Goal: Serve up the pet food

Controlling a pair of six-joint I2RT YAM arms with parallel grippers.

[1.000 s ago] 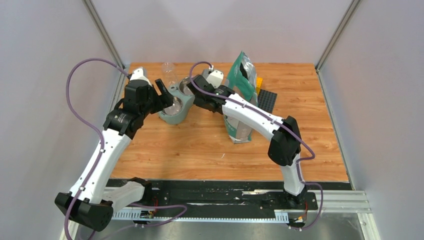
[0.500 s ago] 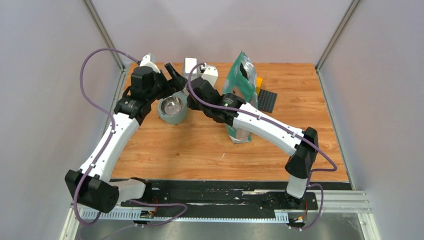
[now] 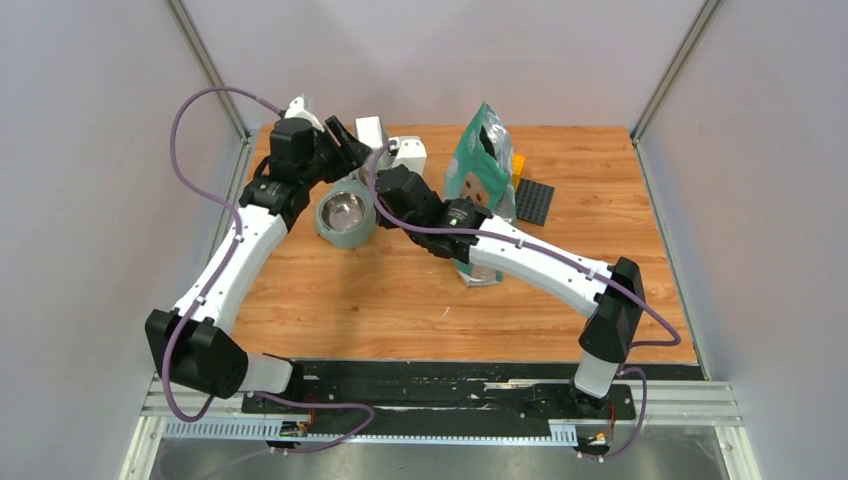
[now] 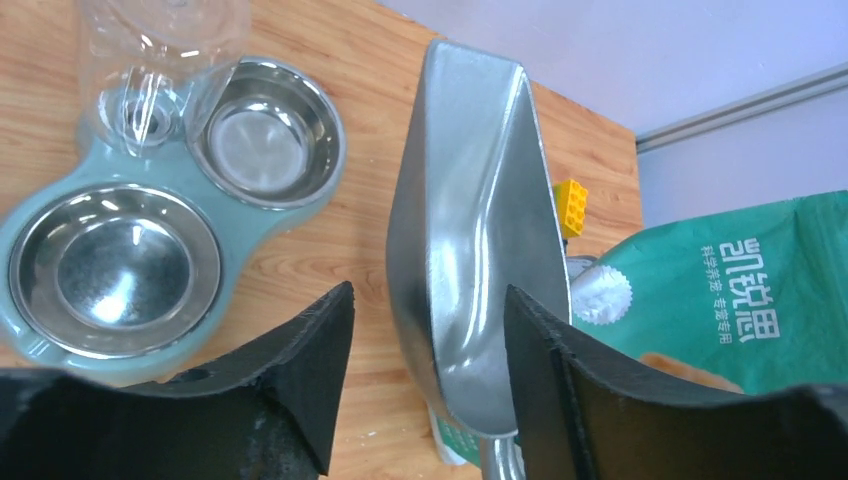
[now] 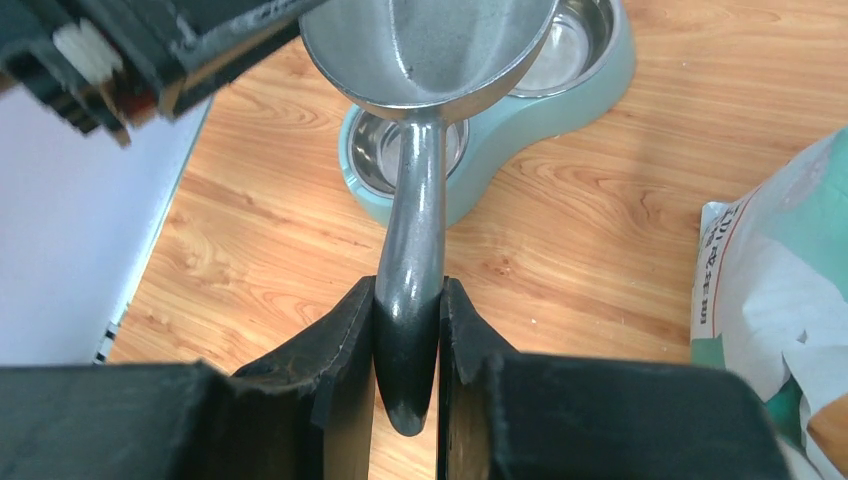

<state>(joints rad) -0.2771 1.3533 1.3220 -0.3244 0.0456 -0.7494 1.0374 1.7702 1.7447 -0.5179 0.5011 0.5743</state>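
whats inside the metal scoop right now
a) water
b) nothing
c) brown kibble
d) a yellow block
b: both wrist views look into the scoop and show only bare, shiny metal inside, while the right claw grips it by the handle.

Scoop (image 4: 470, 250), feeder (image 5: 545, 118), bag (image 4: 720, 280), perhaps a brick (image 4: 570, 205)
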